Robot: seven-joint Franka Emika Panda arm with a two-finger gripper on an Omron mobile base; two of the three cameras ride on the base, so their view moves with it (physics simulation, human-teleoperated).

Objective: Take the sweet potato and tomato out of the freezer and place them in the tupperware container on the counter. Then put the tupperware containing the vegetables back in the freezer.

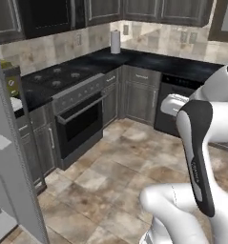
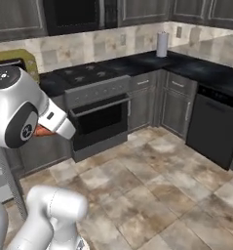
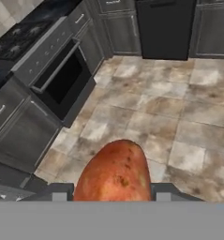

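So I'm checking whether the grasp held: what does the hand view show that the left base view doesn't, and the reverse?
Hand view alone: the sweet potato clamped in the hand, above the tiled floor.

Left base view alone: the paper towel roll on the counter, the grey freezer door at left, and the arm's white links.

Both: the oven, the stovetop and the dishwasher.

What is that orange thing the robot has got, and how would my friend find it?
Start at the big oven under the black counter, then look out over the tiled floor to the robot's hand. Pinched in it is the sweet potato, hanging in the air above the tiles. It is the one long, orange-red, speckled lump among grey cabinets and brown floor.
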